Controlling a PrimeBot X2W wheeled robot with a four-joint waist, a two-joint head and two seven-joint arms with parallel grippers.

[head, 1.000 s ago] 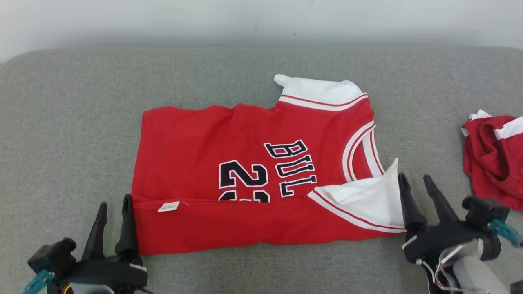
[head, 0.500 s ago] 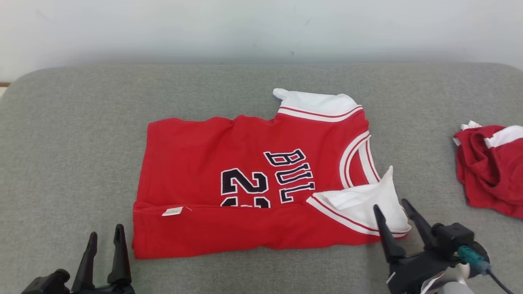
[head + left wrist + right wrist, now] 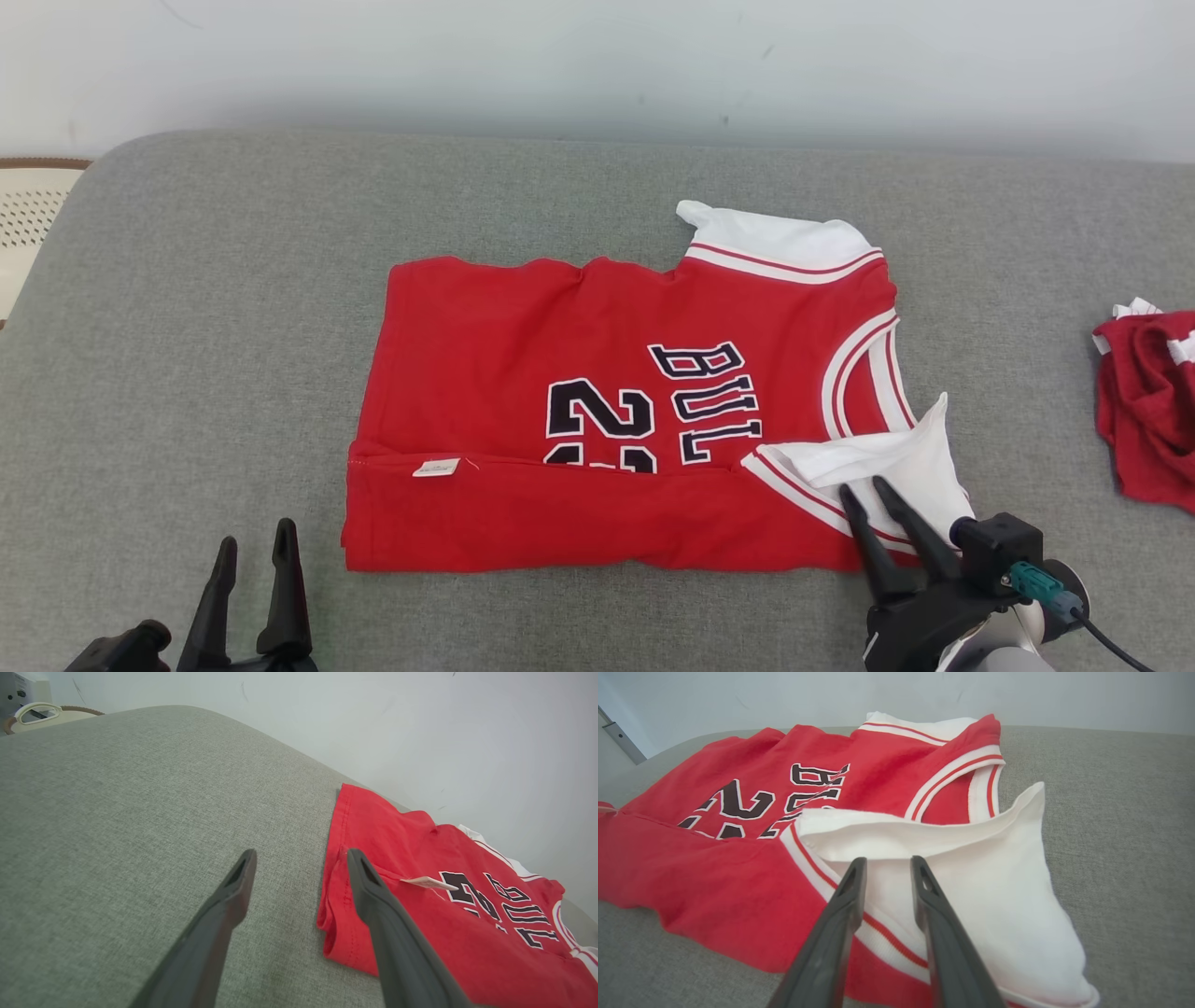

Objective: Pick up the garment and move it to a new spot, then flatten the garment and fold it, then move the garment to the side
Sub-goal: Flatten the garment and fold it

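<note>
Right pincer (image 3: 861, 487) first: it's parked over the white sleeve flap (image 3: 901, 457) at the near right corner of the garment (image 3: 560, 373). Its jaws are only a narrow way apart, and in the right wrist view I see no cloth pinched between them, so I'm calling it not gripping yet. Left pincer (image 3: 256, 534) sits low on the grey cushion (image 3: 187, 327), jaws spread wide and holding nothing, just beside the hem corner. The red jersey lies flat mid-cushion with its near long edge already folded over itself, so I reckon the fold is the step in hand. To do it clean, I'd get each pincer low under a corner so it bites both layers, not just the top flap. Then I'd lift both ends level so the crease stays straight and the sleeve doesn't flop out. For writing, there's a small white tag (image 3: 437, 468) on the folded strip, too small to read. Past it is "BUL" in black-and-white letters, then a big 2 with a second digit cut off by the fold. Off right sits another crumpled red garment (image 3: 1148, 411), well apart.
</note>
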